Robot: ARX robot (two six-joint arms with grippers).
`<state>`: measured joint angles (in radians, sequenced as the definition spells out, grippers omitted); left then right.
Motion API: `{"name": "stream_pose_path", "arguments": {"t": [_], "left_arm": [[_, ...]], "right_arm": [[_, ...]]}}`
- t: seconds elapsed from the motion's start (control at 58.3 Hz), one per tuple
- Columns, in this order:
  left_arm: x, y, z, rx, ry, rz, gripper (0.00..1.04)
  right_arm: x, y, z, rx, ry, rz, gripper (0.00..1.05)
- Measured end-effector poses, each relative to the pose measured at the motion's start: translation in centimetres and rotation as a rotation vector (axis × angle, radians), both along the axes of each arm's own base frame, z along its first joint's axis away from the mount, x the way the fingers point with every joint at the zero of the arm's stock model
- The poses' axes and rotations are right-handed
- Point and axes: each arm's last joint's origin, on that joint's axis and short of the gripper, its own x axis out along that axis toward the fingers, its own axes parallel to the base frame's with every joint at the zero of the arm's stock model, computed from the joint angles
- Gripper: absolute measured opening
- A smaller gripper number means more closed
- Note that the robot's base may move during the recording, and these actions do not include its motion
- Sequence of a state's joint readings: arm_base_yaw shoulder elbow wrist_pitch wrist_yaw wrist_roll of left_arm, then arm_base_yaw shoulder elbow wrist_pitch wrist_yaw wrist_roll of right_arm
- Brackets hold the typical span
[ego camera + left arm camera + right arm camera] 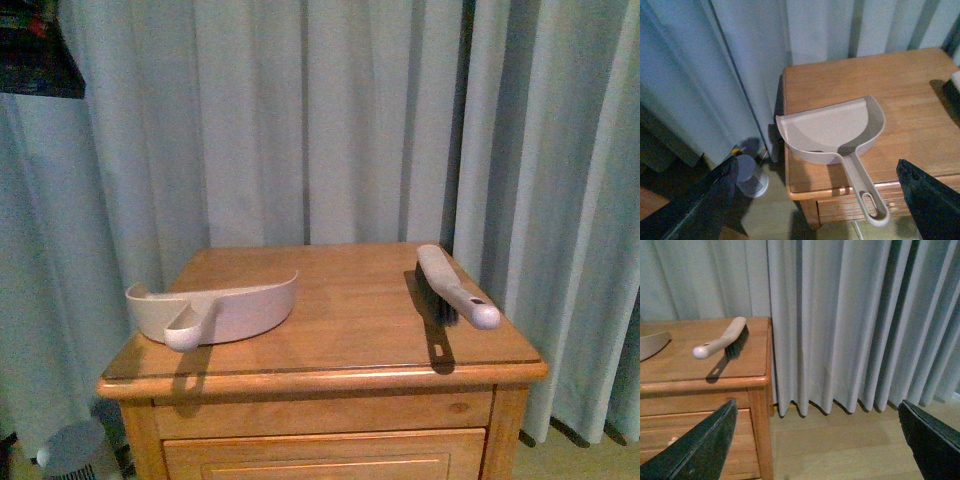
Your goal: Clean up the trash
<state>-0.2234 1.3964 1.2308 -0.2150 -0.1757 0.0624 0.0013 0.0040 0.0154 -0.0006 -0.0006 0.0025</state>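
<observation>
The crumpled paper trash is not in view in any frame. A pale dustpan [215,310] lies on the left of the wooden cabinet top [350,300], its handle over the front edge; it also shows in the left wrist view [832,130]. A hand brush [452,288] with dark bristles lies at the right; it also shows in the right wrist view [722,340]. My left gripper [817,210] is open, in front of the cabinet's left corner near the dustpan handle. My right gripper [817,450] is open, over the floor to the right of the cabinet. Part of my left arm shows in the front view.
Grey curtains [350,120] hang behind and beside the cabinet. A small white fan-like object [751,175] stands on the floor at the cabinet's left. Wooden floor [840,440] lies to the right. The cabinet has a drawer front [320,420].
</observation>
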Motion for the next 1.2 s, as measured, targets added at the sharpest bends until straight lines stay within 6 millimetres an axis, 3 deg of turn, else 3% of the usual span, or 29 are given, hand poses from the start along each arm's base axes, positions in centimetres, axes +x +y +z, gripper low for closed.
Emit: {"name": "stream_pose_path", "arguments": {"t": [0.103,0.309,1.201], "left_arm": [[2.7,-1.9,-2.1,0.038,0.085,0.008,0.97],[4.6,-5.1,-5.0,0.096,0.195,-0.018,0.97],[9.3,-6.0,-13.4,0.071,0.406,0.131,0.97]], "right_arm": [[0.0,0.0,0.0,0.000,0.000,0.000,0.97],[0.0,0.0,0.0,0.000,0.000,0.001,0.97],[0.0,0.0,0.0,0.000,0.000,0.001,0.97]]}}
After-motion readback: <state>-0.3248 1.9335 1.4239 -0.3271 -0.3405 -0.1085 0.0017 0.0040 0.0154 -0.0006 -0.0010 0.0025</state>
